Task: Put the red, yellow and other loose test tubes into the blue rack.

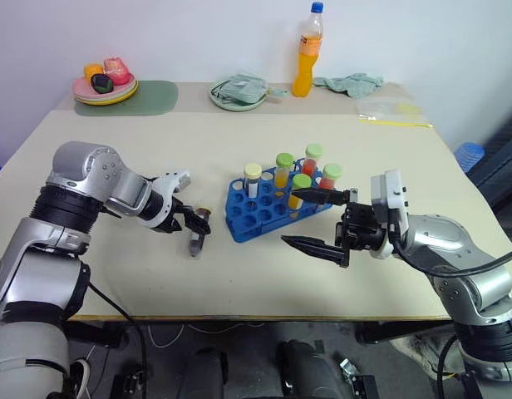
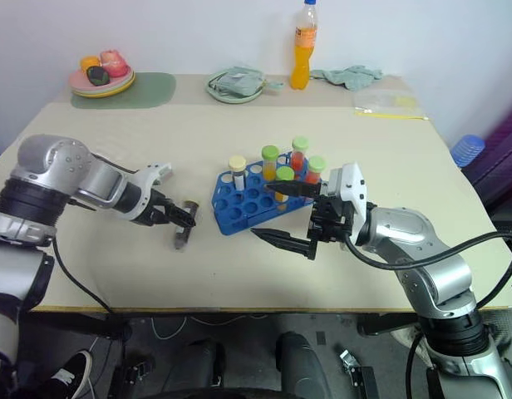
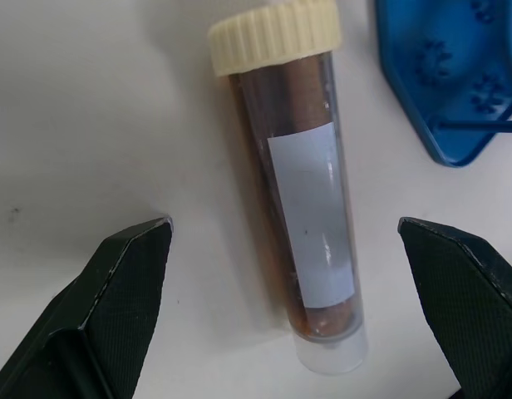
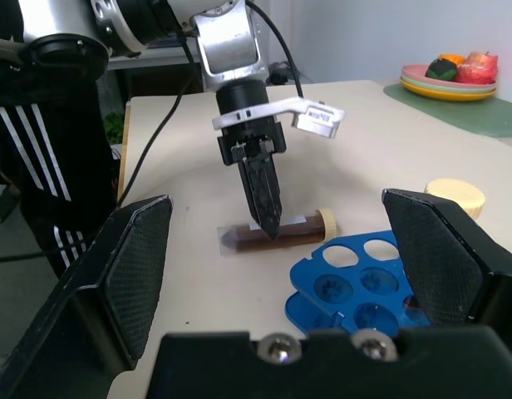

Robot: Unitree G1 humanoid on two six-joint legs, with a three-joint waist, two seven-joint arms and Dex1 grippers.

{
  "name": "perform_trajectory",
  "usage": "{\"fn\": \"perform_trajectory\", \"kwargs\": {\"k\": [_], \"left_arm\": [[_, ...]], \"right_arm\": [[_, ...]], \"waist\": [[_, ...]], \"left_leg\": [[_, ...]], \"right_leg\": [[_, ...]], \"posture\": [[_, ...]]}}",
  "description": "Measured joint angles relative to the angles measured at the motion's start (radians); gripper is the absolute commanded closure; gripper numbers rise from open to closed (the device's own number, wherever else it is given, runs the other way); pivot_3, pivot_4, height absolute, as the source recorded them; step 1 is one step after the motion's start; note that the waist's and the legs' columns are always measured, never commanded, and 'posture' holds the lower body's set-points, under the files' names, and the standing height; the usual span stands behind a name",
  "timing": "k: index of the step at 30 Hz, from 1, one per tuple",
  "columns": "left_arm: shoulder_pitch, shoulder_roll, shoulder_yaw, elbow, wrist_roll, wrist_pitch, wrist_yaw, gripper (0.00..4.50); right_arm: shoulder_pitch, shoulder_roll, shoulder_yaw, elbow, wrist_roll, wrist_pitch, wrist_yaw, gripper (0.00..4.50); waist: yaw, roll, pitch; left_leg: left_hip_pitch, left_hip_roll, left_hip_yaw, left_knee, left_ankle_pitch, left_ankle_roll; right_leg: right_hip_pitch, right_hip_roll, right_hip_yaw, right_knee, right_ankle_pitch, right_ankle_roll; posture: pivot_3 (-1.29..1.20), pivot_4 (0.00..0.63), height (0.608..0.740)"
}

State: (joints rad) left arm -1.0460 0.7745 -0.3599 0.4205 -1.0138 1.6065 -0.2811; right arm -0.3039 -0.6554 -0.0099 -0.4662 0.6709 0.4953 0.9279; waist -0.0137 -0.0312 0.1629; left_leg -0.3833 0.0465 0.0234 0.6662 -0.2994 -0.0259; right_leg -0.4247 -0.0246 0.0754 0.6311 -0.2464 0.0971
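A loose test tube (image 3: 302,208) with brown contents, a cream cap and a white label lies flat on the table just left of the blue rack (image 1: 248,220). My left gripper (image 1: 198,221) points down over it, open, one finger on each side and not touching it. The rack holds several upright tubes: one with a cream cap (image 1: 253,171), and green-capped ones with yellow (image 1: 284,160) and red (image 1: 331,173) contents. My right gripper (image 1: 289,218) hovers level at the rack's front right corner, open and empty.
At the table's far edge stand an orange drink bottle (image 1: 307,50), a plate of toy food (image 1: 105,87) on a green mat (image 1: 152,98), a green plate with a cloth (image 1: 238,91), a crumpled cloth (image 1: 349,83) and a plastic bag (image 1: 393,110).
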Motion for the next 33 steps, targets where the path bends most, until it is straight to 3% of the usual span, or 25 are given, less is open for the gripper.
{"fn": "perform_trajectory", "kwargs": {"k": [7,10,13,15,16,22,27,31,33], "left_arm": [[0.033,-0.026,0.071,-0.005,-0.021,0.0,0.093,0.0],[0.053,-0.031,0.09,-0.028,-0.024,0.0,0.125,0.84],[0.076,-0.046,0.131,-0.028,-0.023,-0.002,0.173,2.21],[0.092,-0.07,0.158,-0.027,-0.045,-0.002,0.194,3.4],[0.093,-0.076,0.161,-0.027,-0.052,-0.001,0.201,3.67],[0.115,-0.107,0.239,-0.03,-0.058,0.0,0.281,3.72],[0.214,-0.173,0.429,-0.177,0.026,-0.035,0.398,3.72],[0.408,-0.14,0.476,-0.491,0.147,-0.281,0.341,3.72],[0.546,-0.141,0.483,-0.635,0.243,-0.532,0.232,3.72]], "right_arm": [[0.0,0.006,0.0,0.0,0.0,0.0,-0.009,0.03],[0.0,0.006,0.0,0.0,0.0,0.0,-0.014,0.0],[0.0,0.006,0.0,-0.001,0.0,0.0,-0.019,0.0],[0.0,0.006,0.0,-0.001,0.0,0.0,-0.021,0.0],[0.0,0.006,0.0,-0.001,-0.001,0.0,-0.021,0.0],[0.0,0.006,0.0,-0.001,-0.017,0.0,-0.022,0.0],[0.002,0.007,0.001,0.0,-0.026,-0.003,-0.021,0.0],[0.03,0.005,-0.009,0.001,-0.038,-0.011,-0.021,0.0],[0.05,-0.003,-0.022,0.0,-0.038,-0.013,-0.019,0.0]], "waist": [[0.001,0.001,-0.001],[0.001,0.002,-0.001],[0.003,0.002,-0.001],[0.004,0.001,-0.001],[0.003,0.001,-0.001],[0.002,0.001,-0.001],[0.0,0.001,-0.001],[-0.004,0.001,-0.001],[0.001,0.002,-0.001]], "left_leg": [[0.001,0.0,0.0,0.0,0.0,0.0],[0.001,0.0,0.0,0.0,0.0,0.0],[0.002,0.0,0.0,0.0,0.0,0.0],[0.001,-0.001,0.0,0.0,0.0,0.0],[0.001,-0.001,0.0,0.0,0.0,0.0],[0.002,-0.001,0.0,0.0,0.0,-0.001],[0.002,-0.001,0.0,0.0,0.001,-0.001],[0.003,0.0,0.001,-0.002,0.003,-0.006],[0.004,0.0,0.002,-0.003,0.004,-0.008]], "right_leg": [[0.0,0.0,0.0,0.001,0.0,0.0],[0.001,0.0,0.0,0.001,0.0,0.0],[0.001,0.0,0.0,0.001,0.0,0.0],[0.002,-0.001,0.0,0.001,0.0,0.0],[0.002,-0.001,0.0,0.0,0.0,0.0],[0.002,-0.001,0.0,0.001,0.0,0.0],[0.002,-0.001,0.0,0.001,0.0,0.0],[0.001,-0.001,0.001,0.001,0.0,0.0],[0.001,-0.002,0.001,0.0,-0.001,-0.004]], "posture": [[0.0,0.15,0.74],[0.0,0.15,0.74],[0.0,0.15,0.74],[0.0,0.15,0.74],[0.0,0.15,0.74],[0.0,0.15,0.74],[0.0,0.15,0.74],[0.0,0.15,0.74],[0.0,0.15,0.74]]}}
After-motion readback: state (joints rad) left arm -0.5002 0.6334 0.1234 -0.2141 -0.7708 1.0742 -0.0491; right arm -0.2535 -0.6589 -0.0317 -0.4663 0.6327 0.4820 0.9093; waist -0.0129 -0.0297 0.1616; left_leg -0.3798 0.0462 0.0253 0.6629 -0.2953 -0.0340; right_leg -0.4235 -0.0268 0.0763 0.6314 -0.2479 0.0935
